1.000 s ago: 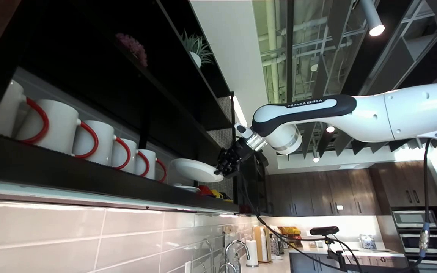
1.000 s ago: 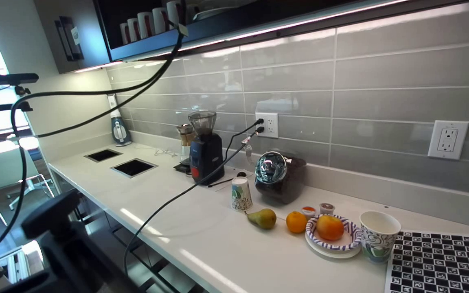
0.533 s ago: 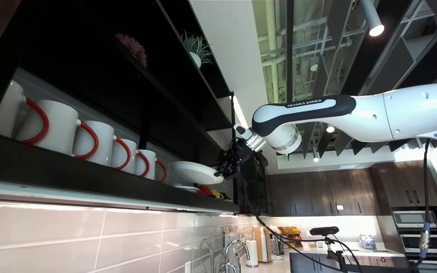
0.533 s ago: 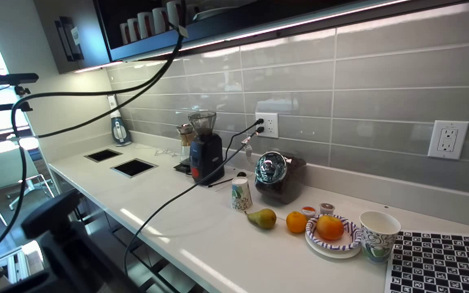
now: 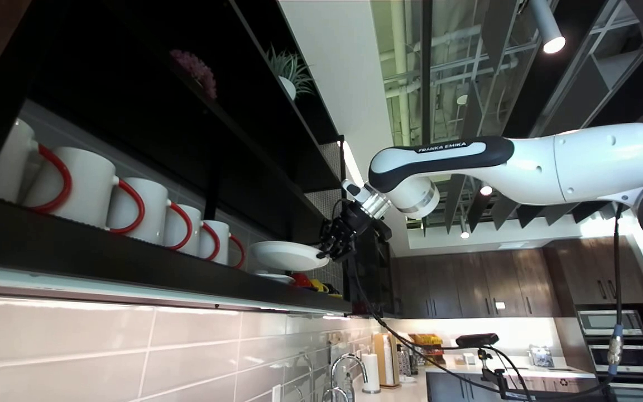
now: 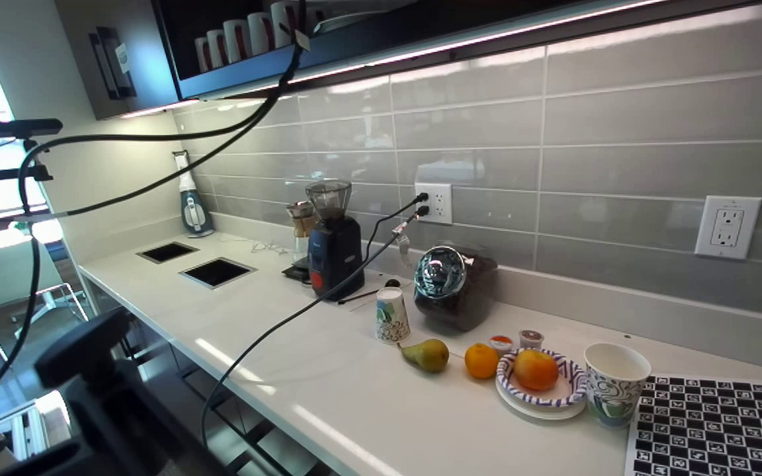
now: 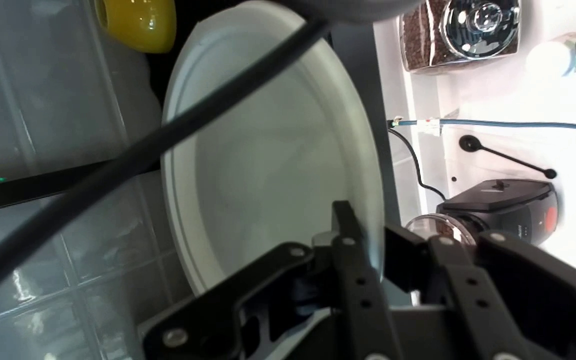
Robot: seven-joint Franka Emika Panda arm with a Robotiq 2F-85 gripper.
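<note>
The end effector (image 7: 375, 237) was closed on the rim of a white plate (image 7: 278, 145), one finger against the inside of the plate and the other outside it, with only the thin rim between them. In an exterior view the plate was held above a black shelf (image 5: 132, 259), gripped at its right edge. A row of white mugs (image 5: 140, 209) with red handles stood on that shelf, left of the plate and nearer. Beneath the plate, apart from it, a second plate (image 5: 277, 277) lay on the shelf, with a red object (image 5: 300, 280) just to its right, too small to name. In the wrist view a yellow cup (image 7: 140, 25) showed near the plate, and a black cable (image 7: 218, 106) crossed in front of the plate.

On the white counter (image 6: 315, 410) below, a pear (image 6: 428, 356), an orange (image 6: 481, 361) and a patterned bowl (image 6: 574, 380) holding a fruit (image 6: 536, 369) sat from left to right. An upright paper cup (image 6: 616, 387) stood right of the bowl. Farther left, near the wall, was a coffee grinder (image 6: 341, 258)
</note>
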